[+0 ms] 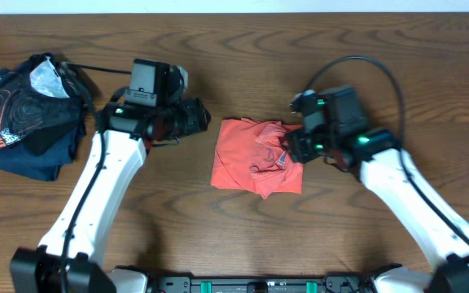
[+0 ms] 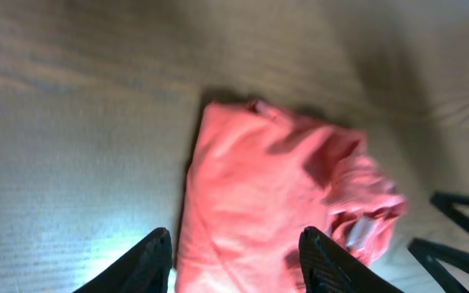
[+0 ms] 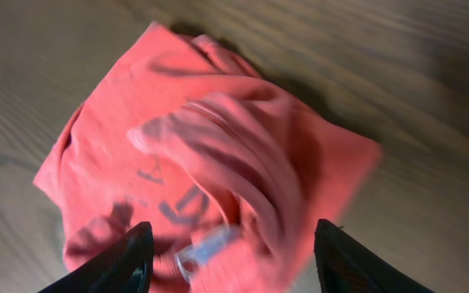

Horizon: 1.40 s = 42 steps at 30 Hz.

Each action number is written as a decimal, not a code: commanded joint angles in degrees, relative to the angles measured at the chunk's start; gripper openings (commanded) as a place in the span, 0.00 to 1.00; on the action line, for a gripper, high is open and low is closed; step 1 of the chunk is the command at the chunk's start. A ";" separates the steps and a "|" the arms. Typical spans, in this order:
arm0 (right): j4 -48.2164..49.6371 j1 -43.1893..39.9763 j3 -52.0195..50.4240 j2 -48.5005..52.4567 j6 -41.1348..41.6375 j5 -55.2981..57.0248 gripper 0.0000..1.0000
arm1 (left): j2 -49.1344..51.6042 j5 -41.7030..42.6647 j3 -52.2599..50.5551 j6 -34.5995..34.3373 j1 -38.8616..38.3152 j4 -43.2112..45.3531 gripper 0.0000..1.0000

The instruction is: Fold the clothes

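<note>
The coral T-shirt (image 1: 256, 156) lies bunched in a rough square at the table's middle, with dark blue lettering showing on a fold. My left gripper (image 1: 195, 116) hovers just left of its upper left corner, open and empty; in the left wrist view the shirt (image 2: 267, 191) lies between and beyond the open fingers (image 2: 234, 264). My right gripper (image 1: 298, 145) is at the shirt's right edge, open; in the right wrist view its fingers (image 3: 230, 260) straddle the crumpled shirt (image 3: 210, 163), holding nothing.
A dark navy swirl-printed garment (image 1: 24, 114) lies heaped at the far left with a white patch on top. A black cable (image 1: 365, 69) loops above the right arm. Bare wood table (image 1: 234, 49) surrounds the shirt.
</note>
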 commanded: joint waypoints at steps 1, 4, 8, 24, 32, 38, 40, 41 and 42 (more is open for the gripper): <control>2.62 2.01 0.11 3.89 -1.70 3.69 0.62 | 3.52 1.05 -1.62 0.83 -0.87 -0.59 0.53; 5.18 2.16 0.11 7.56 0.76 10.99 0.61 | 7.48 1.20 -1.66 0.81 -2.10 -0.50 0.53; 5.31 0.39 0.11 11.52 13.77 27.15 0.58 | 12.87 1.20 -1.66 0.81 -4.04 0.20 0.53; 2.67 -7.26 1.73 1.90 9.57 11.26 0.62 | 17.79 0.70 -1.66 2.97 -9.55 0.07 0.53; -7.74 -2.14 1.70 -6.01 6.40 -4.11 0.61 | 17.79 -2.54 -1.66 2.95 -9.55 -0.52 0.53; -9.05 3.85 1.44 -2.62 6.43 -4.04 0.60 | 17.81 -2.51 -1.66 2.93 -9.55 -0.50 0.53; -8.09 5.14 1.44 -0.22 6.45 -4.09 0.60 | 17.81 -2.51 -1.66 2.93 -9.55 -0.52 0.54; -7.78 5.66 1.44 0.96 6.47 -4.33 0.60 | 17.81 -2.51 -1.66 2.93 -9.55 -0.52 0.53; -7.65 6.29 1.44 2.38 6.47 -4.72 0.61 | 17.81 -2.51 -1.66 2.93 -9.55 -0.50 0.53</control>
